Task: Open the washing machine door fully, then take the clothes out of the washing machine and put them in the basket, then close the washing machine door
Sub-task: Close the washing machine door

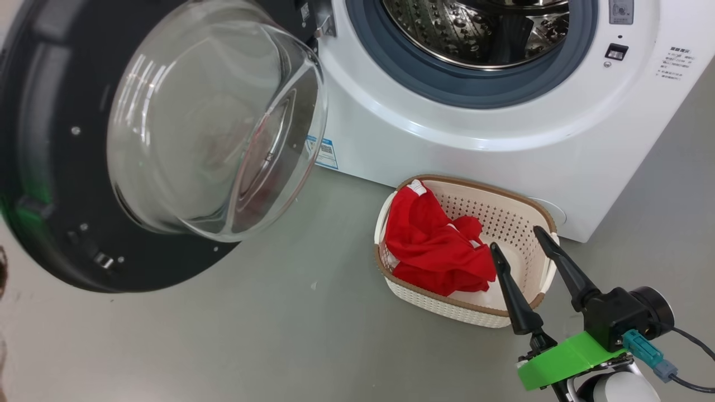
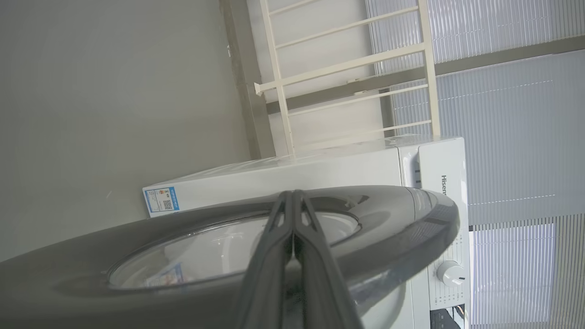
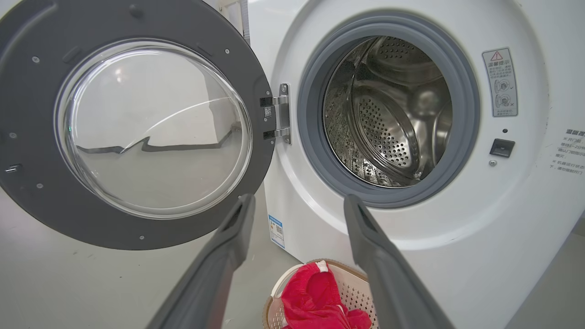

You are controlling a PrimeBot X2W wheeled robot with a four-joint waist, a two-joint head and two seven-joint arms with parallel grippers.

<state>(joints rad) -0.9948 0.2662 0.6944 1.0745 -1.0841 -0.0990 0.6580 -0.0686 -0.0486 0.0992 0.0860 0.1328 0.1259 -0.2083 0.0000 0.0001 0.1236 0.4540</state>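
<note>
door open wide | clothes in basket | R hand spread

Grey floor, washing machine on it, basket just beside

The one brand I can read from here is "Hisen" (the rest of the word is out of sight), printed on the top front panel of the washing machine in the left wrist view. A blue label low on the machine's front, below the door hinge, carries a QR code and print too small for me. Right of the drum opening, a grey warning sticker shows a red triangle with an exclamation mark above Chinese lines. Further right stands more Chinese print, which I cannot read.
</note>
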